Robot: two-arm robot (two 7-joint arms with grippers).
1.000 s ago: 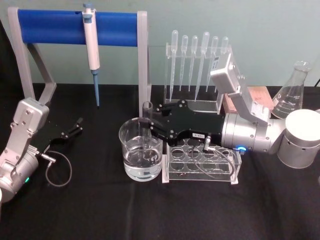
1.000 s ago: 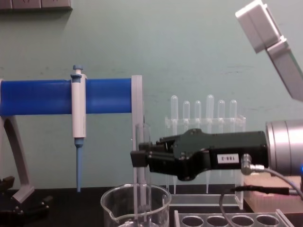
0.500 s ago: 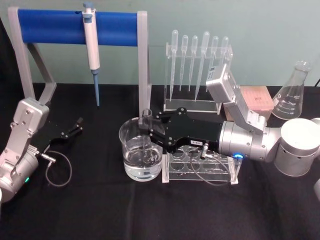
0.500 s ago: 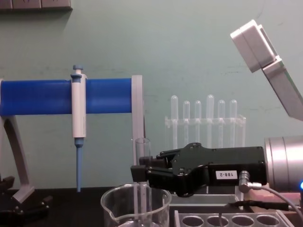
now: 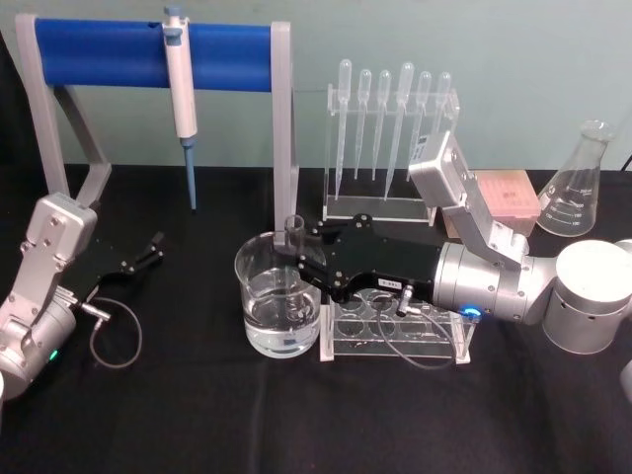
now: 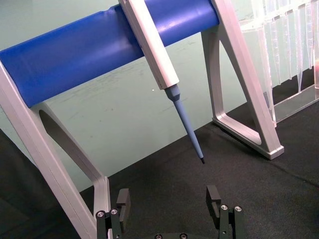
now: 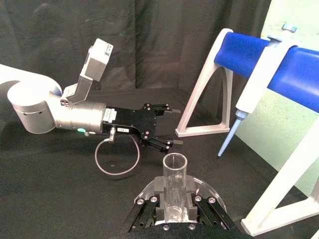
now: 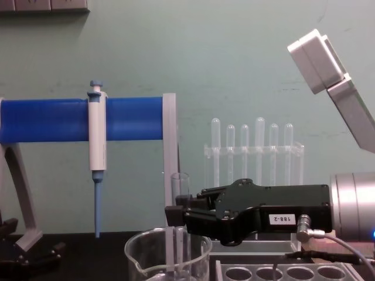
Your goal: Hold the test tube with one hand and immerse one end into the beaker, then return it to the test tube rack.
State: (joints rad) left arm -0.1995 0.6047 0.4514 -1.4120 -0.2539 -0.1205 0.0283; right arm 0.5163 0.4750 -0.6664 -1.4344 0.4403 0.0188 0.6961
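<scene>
Lowered, the right gripper [image 5: 298,260] clamps the test tube [image 5: 293,233] upright inside the beaker [image 5: 255,288]. Left of the beaker, the left gripper [image 5: 146,253] gapes empty

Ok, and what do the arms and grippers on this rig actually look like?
Both are black, flat and two-fingered. The right gripper bears a small white label; the left gripper looks alike. Each joins a silver wrist with a looping grey cable. A blue light glows on the right one, a green light on the left.

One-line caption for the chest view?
Right gripper holds the test tube upright, its lower end inside the beaker.
</scene>
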